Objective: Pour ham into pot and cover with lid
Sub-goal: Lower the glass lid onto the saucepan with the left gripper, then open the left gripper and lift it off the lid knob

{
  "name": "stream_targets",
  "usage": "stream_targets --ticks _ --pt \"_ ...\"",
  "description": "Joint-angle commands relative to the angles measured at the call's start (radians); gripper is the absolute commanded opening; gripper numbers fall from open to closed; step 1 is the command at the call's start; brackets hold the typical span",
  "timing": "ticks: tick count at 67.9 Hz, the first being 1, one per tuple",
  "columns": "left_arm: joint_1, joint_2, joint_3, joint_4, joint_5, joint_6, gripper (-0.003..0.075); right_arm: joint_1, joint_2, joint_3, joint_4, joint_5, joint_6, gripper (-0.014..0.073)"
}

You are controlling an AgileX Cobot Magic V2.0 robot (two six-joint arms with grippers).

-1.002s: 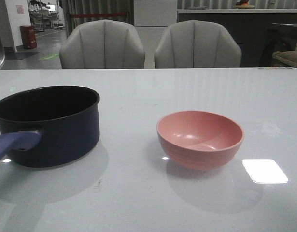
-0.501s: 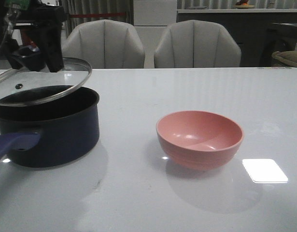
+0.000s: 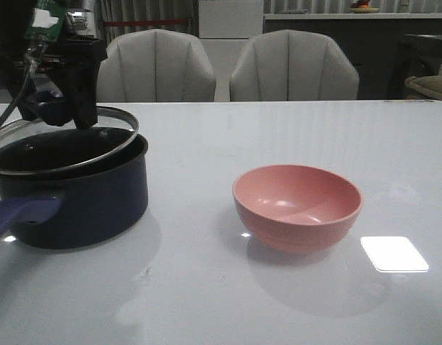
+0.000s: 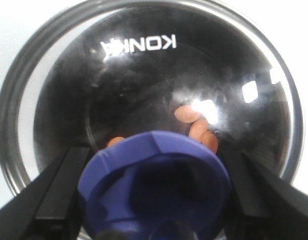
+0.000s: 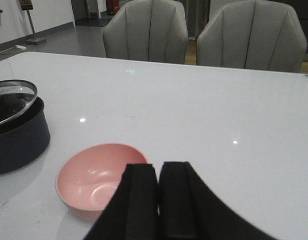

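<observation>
At the left of the front view, the round dark glass lid with a silver metal rim (image 3: 62, 140) is held tilted over the dark navy-blue round saucepan (image 3: 77, 194). The lid's far edge is raised, and its near edge sits at or just above the saucepan's rim; actual contact cannot be confirmed. The left gripper (image 4: 154, 200) is clamped on the lid's blue-purple notched knob (image 4: 154, 185), with 1 black finger (image 4: 61, 192) shown on each side of the knob in the left wrist view.

Through the glass in that view, a few small orange-pink ham slices (image 4: 188, 114) are seen lying on the black bottom of the saucepan. At the centre-right of the front view, the round pink bowl (image 3: 297, 206) stands upright on the white glossy table (image 3: 221, 302), well apart from the saucepan, and nothing is seen inside it.

The pouring step is therefore judged to be done, and the covering step is judged to be under way but not finished. The lid is yet to be levelled, seated flat on the rim and let go.

The right gripper (image 5: 158, 200) is seen at the bottom of the right wrist view, above the pink bowl, with its black fingers pressed together and nothing held.
</observation>
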Motion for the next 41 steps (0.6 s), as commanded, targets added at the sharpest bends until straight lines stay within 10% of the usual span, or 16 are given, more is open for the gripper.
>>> stream_targets --ticks 1,25,41 --pt "-0.007 -0.044 -0.036 -0.011 -0.021 -0.004 0.0355 -0.007 0.006 -0.029 -0.005 -0.072 -0.004 0.0144" --pt "-0.007 -0.014 -0.036 -0.045 -0.014 -0.004 0.0370 -0.007 0.006 -0.029 -0.005 -0.072 -0.004 0.0144" --pt "-0.007 -0.003 -0.036 -0.045 -0.018 -0.004 0.0620 -0.007 0.006 -0.029 -0.005 -0.072 -0.004 0.0144"
